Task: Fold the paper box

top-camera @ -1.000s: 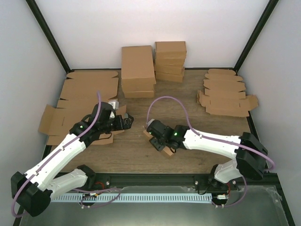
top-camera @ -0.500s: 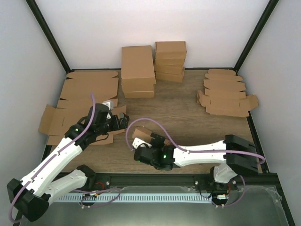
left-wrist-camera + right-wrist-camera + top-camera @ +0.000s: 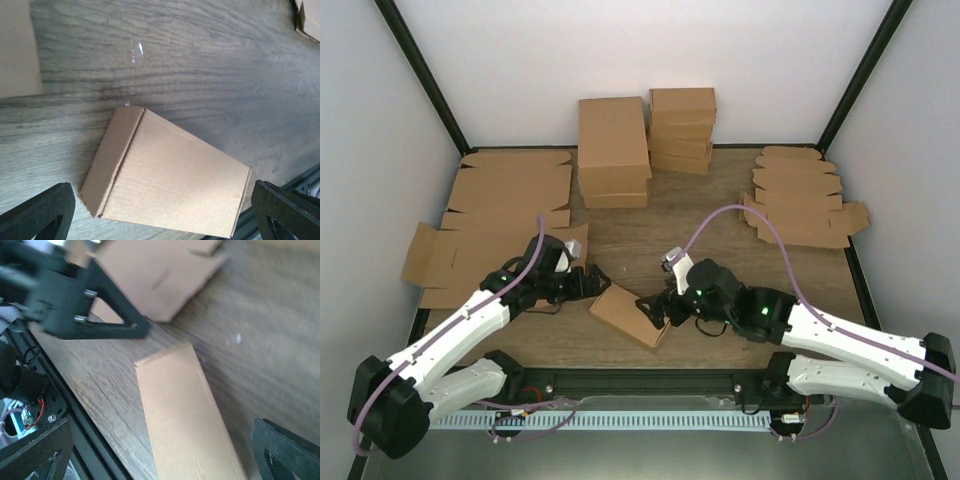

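The paper box (image 3: 628,316) is a closed, small brown carton lying flat near the table's front edge. My left gripper (image 3: 592,284) is open just left of and behind the box. In the left wrist view the box (image 3: 170,182) lies between and below the wide-apart fingertips (image 3: 42,212). My right gripper (image 3: 656,306) is open at the box's right end. The right wrist view shows the box (image 3: 182,415) running lengthwise between its fingertips (image 3: 287,450). The left gripper's black finger (image 3: 100,315) is just beyond the box. Neither gripper touches the box.
Two stacks of folded brown boxes (image 3: 613,150) (image 3: 682,128) stand at the back. Large flat blanks (image 3: 505,195) lie at the left, under the left arm. Smaller flat blanks (image 3: 800,200) lie at the back right. The black front rail (image 3: 650,380) runs close to the box.
The right arm let go of the box and rose. The box now lies flat near the front edge. The left gripper has moved toward the front, up to the box.
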Tool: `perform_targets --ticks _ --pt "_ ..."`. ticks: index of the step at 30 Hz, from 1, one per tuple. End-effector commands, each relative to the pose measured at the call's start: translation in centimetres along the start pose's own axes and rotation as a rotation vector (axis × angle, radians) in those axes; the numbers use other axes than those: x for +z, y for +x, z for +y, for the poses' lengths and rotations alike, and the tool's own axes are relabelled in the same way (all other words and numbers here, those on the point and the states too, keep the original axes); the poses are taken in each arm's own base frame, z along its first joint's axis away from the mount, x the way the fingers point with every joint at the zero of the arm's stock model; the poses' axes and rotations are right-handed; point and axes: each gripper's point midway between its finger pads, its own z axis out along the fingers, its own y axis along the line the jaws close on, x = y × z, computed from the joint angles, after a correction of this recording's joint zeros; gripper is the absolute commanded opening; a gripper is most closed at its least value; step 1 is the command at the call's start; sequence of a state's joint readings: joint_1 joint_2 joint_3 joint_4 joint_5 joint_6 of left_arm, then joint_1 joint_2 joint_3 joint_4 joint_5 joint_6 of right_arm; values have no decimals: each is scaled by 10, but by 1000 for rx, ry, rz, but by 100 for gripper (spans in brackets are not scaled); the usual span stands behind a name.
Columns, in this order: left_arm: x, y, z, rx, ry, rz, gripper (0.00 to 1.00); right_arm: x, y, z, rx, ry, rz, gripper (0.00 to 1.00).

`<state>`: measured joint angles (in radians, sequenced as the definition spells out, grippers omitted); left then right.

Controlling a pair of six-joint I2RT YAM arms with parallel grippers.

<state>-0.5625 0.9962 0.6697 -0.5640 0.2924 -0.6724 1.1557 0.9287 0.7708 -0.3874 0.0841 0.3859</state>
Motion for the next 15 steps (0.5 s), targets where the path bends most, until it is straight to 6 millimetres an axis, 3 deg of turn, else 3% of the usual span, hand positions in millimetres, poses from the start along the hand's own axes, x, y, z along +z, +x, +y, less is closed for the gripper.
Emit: perform_targets --ticks 1,3,6,10,15 --pt "7 6 -13 20 87 49 98 6 65 -16 419 7 271 100" --pt "13 10 -7 18 74 65 92 6 82 -21 537 31 307 100" --pt "23 19 0 -10 78 92 74 7 107 -25 698 41 326 99" --pt "30 24 13 -14 48 81 54 8 126 -28 869 11 297 97" --pt "34 20 34 5 -48 37 43 12 136 -28 972 -54 246 95"
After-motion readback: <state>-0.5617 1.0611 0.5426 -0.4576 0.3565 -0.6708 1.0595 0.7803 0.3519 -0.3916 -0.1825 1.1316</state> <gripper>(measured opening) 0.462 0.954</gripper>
